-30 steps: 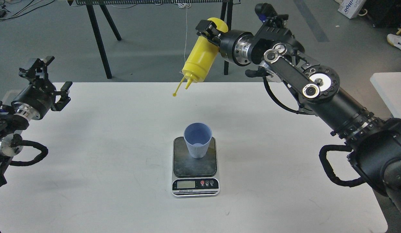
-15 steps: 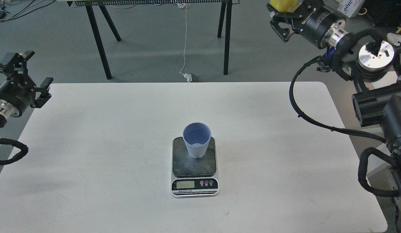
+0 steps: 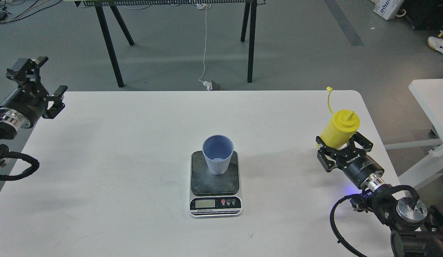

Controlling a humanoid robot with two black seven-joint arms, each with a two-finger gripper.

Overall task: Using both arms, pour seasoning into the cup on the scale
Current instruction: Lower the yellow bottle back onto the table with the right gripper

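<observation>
Since the earlier frames, the right gripper (image 3: 341, 148) has come down from high at the back of the scene to the right side of the worktop (image 3: 118, 171), carrying the seasoning (image 3: 339, 129) with it. One second ago the bottle was tipped nozzle-down behind and above the cup; now it is being held upright, nozzle pointing up, its thin cap strap rising at the back left. The right fingers (image 3: 324, 157) are pinching the lower body of the bottle from both sides. Whether the bottle's base is touching the worktop cannot be told, as the gripper is hiding it.

The cup (image 3: 217, 154) is sitting upright on the dark top plate of the scale (image 3: 215, 185), toward its rear half, unchanged in position. The scale is lying at the centre of the worktop with its display facing the near edge, well apart from the seasoning.

The left gripper (image 3: 43, 84) is hovering beyond the left rear edge of the worktop, its fingers spread wide and holding nothing.
</observation>
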